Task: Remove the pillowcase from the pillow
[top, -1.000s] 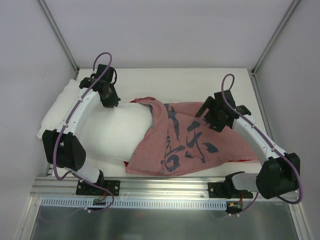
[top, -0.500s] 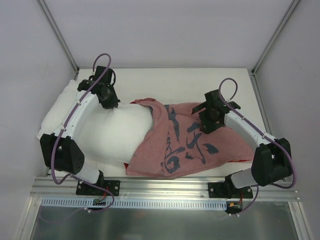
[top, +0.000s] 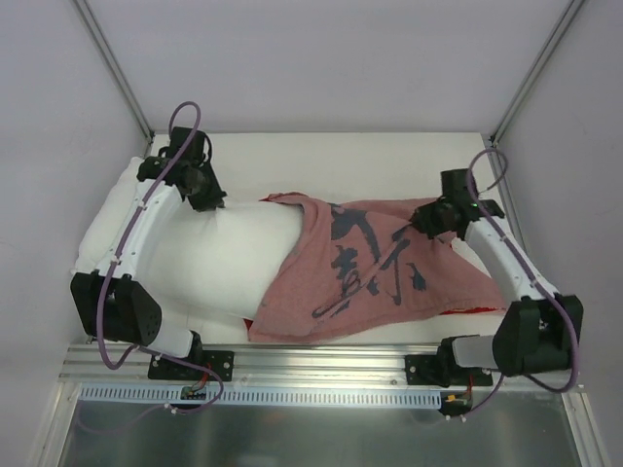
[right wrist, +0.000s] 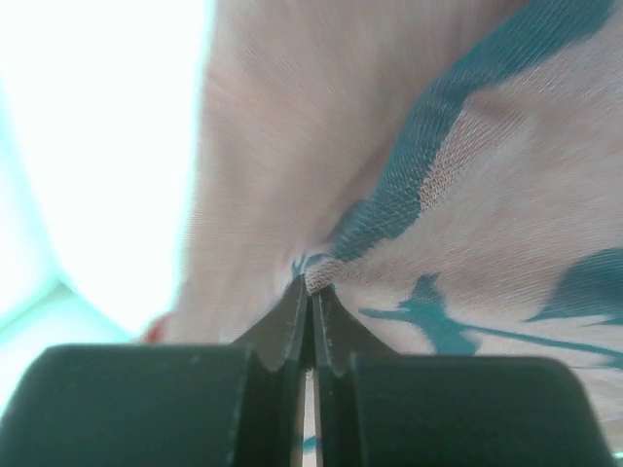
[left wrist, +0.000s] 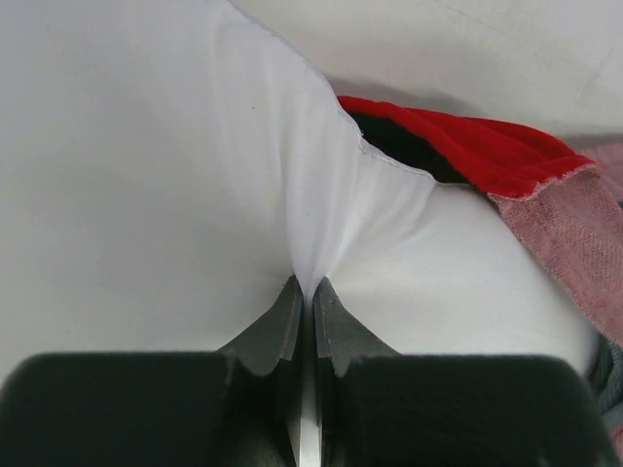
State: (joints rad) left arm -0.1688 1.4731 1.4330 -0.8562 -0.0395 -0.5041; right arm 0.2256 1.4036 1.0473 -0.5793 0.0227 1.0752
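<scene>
A white tabletop (top: 389, 161) carries a plump, plain white rectangular pillow (top: 219, 258), which lies aslant across the tabletop's left and middle. The pillow's left end reaches toward the far left corner.

A large, floppy dusty-pink cloth pillowcase (top: 380, 282), printed with big dark blue-grey brush characters, covers the pillow's right end. The pillow's left and middle stretch is bare. The cover's open mouth crosses the pillow slantwise at its right end, and its cloth spreads flat to the right of the pillow's bare part.

The white-and-black left arm (top: 146, 224) reaches over the pillow's left part. The matching right arm (top: 506, 258) stands off the pillow's covered right end and reaches over the pink cloth.

The left end effector (top: 212, 201) sits at the far edge of the pillow's bare part, just left of the cover's mouth. In the left wrist view its tips are pressed together on a raised fold of the pillow's white fabric. The right end effector (top: 428, 222) is over the far side of the cover's flat part. In the right wrist view its tips are clamped on a small pucker of the pink printed cloth, with creases fanning out from the pinch.

The pillowcase's red-trimmed edge (left wrist: 467, 151) shows just beyond the pinched fold of the pillow, with dark lining under it.
</scene>
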